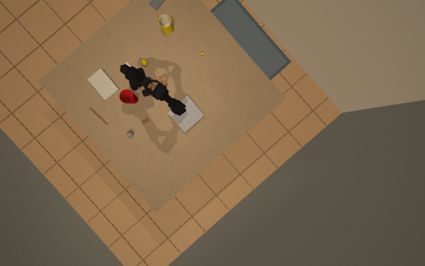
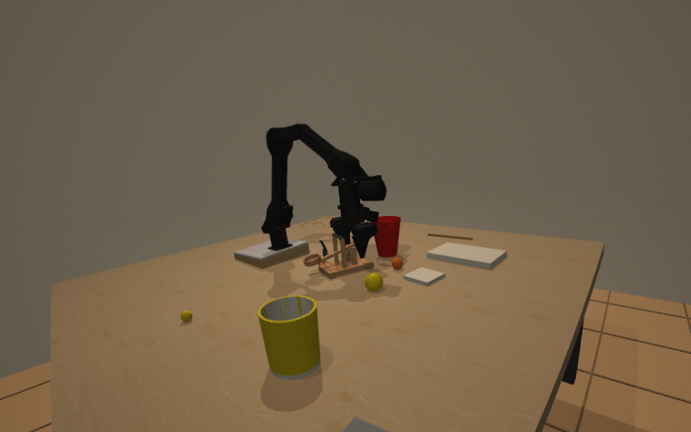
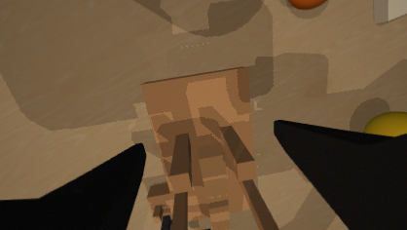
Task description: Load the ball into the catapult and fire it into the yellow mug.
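Observation:
The wooden catapult [image 1: 159, 78] [image 2: 340, 264] [image 3: 204, 112] stands mid-table, its spoon arm pointing toward the arm's base. My gripper [image 2: 349, 250] [image 3: 209, 137] is open and empty, lowered around the catapult's upright frame with one finger on each side. A yellow ball [image 1: 144, 62] [image 2: 373, 282] [image 3: 388, 125] lies just in front of the catapult, toward the mug. An orange ball [image 2: 397, 262] [image 3: 307, 2] lies beside it. The yellow mug [image 1: 165, 23] [image 2: 289, 335] stands upright near the table's edge, well apart from the catapult.
A red cup [image 1: 128, 96] [image 2: 387, 236] stands close behind the gripper. Also on the table are a white slab [image 1: 102, 83] [image 2: 466, 254], a small white tile [image 2: 424, 275], a thin stick [image 1: 98, 115] [image 2: 449, 236], a grey ball [image 1: 129, 133], a small wooden block [image 1: 145, 121] and a tiny yellow ball [image 1: 202, 53] [image 2: 186, 316].

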Controlling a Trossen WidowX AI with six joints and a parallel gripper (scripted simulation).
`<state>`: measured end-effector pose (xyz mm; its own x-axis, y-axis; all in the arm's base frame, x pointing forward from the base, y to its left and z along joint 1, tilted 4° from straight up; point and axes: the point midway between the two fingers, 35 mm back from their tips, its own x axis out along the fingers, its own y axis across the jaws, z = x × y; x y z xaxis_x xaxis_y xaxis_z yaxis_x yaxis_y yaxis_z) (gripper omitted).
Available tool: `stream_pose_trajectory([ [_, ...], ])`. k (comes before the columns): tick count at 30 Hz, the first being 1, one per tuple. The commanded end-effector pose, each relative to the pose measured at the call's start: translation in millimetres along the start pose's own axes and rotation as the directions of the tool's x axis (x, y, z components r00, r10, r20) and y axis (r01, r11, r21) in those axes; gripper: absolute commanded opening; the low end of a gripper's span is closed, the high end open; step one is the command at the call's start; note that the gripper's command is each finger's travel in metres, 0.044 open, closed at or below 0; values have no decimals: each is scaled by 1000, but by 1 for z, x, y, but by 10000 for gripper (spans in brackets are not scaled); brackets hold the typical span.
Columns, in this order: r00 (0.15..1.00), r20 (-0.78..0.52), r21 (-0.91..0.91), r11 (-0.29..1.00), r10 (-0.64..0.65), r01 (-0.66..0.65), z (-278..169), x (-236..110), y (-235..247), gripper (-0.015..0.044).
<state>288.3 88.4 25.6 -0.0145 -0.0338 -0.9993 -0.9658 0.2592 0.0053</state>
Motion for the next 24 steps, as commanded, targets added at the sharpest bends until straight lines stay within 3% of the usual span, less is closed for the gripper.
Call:
stream_pose_trajectory([
  [1, 1000, -11, -4, 1000, 11, -11, -2, 10, 2, 440],
  [8, 1000, -11, -4, 1000, 11, -11, -2, 11, 2, 440],
  [19, 1000, -3, 0, 1000, 5, -5, -1, 8, 1, 151],
  [24, 1000, -3, 0, 1000, 5, -5, -1, 8, 1, 118],
])
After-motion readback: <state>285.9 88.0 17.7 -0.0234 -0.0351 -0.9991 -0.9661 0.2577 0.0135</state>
